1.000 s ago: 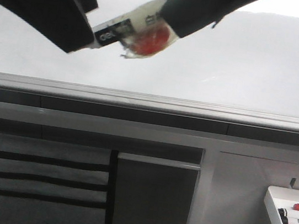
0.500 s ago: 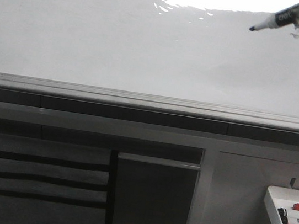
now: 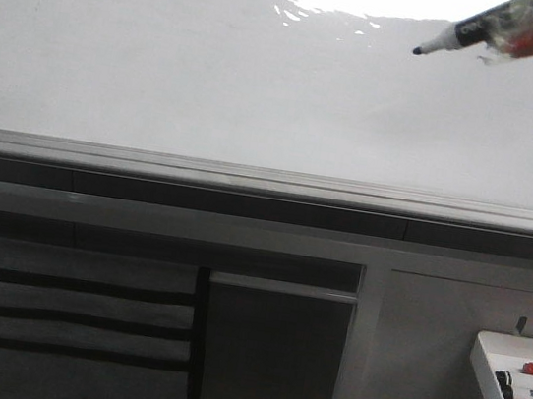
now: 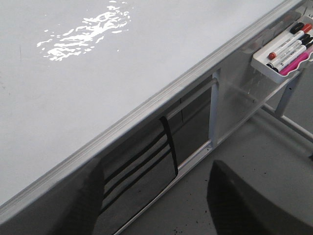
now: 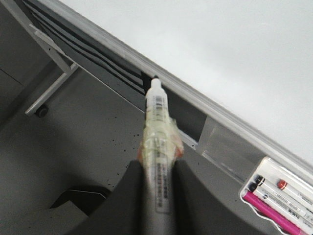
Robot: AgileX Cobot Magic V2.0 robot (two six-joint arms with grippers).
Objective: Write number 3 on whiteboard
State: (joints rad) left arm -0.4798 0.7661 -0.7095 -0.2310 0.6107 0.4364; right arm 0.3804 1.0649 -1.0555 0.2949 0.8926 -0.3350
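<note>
The whiteboard [image 3: 166, 66] is a large glossy white board with a grey bottom rail [image 3: 250, 172] and a bright glare patch at the top. No number 3 shows on it. My right gripper [image 5: 157, 169] is shut on a black-tipped marker [image 3: 469, 33] wrapped in clear tape with a red patch. In the front view the marker enters from the top right, its tip [image 3: 417, 51] pointing left, just in front of the board. My left gripper [image 4: 156, 196] is open and empty, below the board's rail [image 4: 146, 107].
A small white tray [image 3: 515, 393] with several markers hangs at the lower right; it also shows in the left wrist view [image 4: 283, 51] and the right wrist view [image 5: 274, 196]. Below the board are a grey frame and dark panels [image 3: 269, 359].
One second ago both arms crossed the top of the front view. The left arm has left that view. The marker swung out to the top right, then shifted slightly left and down.
</note>
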